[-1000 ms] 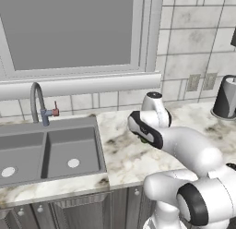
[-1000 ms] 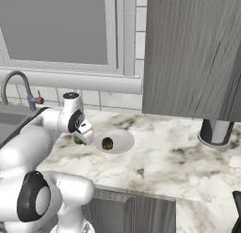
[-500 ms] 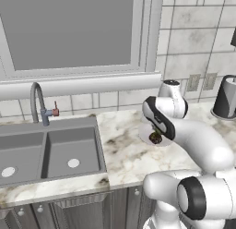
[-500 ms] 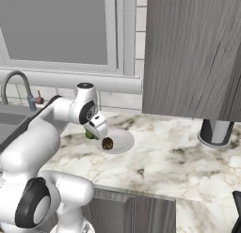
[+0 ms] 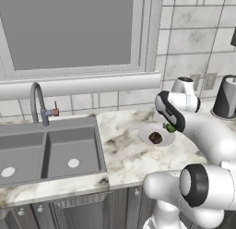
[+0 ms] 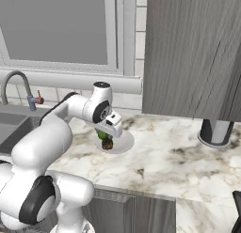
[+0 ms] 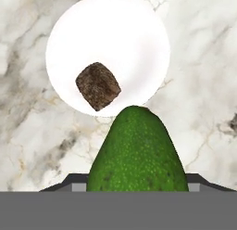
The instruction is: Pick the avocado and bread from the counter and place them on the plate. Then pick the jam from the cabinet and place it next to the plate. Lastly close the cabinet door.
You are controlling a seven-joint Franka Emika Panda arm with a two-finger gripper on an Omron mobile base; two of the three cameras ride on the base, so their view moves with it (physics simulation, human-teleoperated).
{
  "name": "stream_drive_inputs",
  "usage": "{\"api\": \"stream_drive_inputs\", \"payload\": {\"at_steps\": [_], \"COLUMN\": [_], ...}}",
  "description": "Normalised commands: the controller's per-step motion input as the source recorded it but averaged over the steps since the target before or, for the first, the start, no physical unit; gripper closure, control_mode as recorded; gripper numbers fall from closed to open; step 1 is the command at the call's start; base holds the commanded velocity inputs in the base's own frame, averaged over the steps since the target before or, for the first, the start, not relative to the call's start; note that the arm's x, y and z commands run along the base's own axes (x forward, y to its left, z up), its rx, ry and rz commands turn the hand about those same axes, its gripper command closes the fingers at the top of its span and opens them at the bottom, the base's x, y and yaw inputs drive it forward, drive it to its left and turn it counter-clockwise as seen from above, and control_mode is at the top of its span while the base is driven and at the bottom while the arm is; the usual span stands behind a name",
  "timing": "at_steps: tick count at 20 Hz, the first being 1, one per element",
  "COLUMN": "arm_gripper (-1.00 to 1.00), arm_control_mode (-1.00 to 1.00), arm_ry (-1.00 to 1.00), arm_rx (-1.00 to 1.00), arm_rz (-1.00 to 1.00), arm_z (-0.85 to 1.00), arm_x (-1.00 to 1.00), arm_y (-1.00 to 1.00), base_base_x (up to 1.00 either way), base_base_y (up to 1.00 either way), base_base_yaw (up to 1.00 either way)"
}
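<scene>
The avocado (image 7: 137, 150) is clamped in the end effector (image 6: 104, 135), its pointed green end reaching toward the plate (image 7: 139, 43) in the hand view. The end effector hangs above the near rim of the plate and holds the fruit clear of it. The bread (image 7: 98, 86), a dark brown rough lump, already lies on the plate, a little off its middle. The plate rests flat on the marble worktop (image 6: 174, 157), toward the back edge, between the double sink (image 5: 46, 149) with its curved faucet (image 5: 38, 103) and a dark round canister (image 6: 215, 132) standing farther along the worktop. From the right base view the avocado shows as a small green spot just above the bread, under the white wrist. A dark grey wood-grain cabinet (image 6: 193, 53) hangs on the wall above the canister, beside the window (image 5: 73, 32)
</scene>
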Motion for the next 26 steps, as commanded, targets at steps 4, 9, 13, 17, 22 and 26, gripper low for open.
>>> {"api": "stream_drive_inputs", "payload": {"at_steps": [4, 9, 13, 17, 22, 26], "arm_gripper": [1.00, 1.00, 1.00, 1.00, 1.00, 1.00], "arm_control_mode": [-1.00, -1.00, -1.00, -1.00, -1.00, -1.00], "arm_ry": [0.00, 0.00, 0.00, 0.00, 0.00, 0.00], "arm_rx": [0.00, 0.00, 0.00, 0.00, 0.00, 0.00], "arm_rz": [0.25, 0.27, 0.30, 0.25, 0.17, 0.16], "arm_z": [-0.14, -0.19, -0.18, -0.19, -0.22, -0.26], "arm_x": [0.22, 0.31, 0.21, 0.25, 0.22, 0.22], "arm_y": [0.00, -0.09, -0.25, -0.12, 0.00, -0.01], "base_base_x": [0.00, 0.00, 0.00, 0.00, 0.00, 0.00], "base_base_y": [0.00, 0.00, 0.00, 0.00, 0.00, 0.00], "base_base_yaw": [0.00, 0.00, 0.00, 0.00, 0.00, 0.00]}}
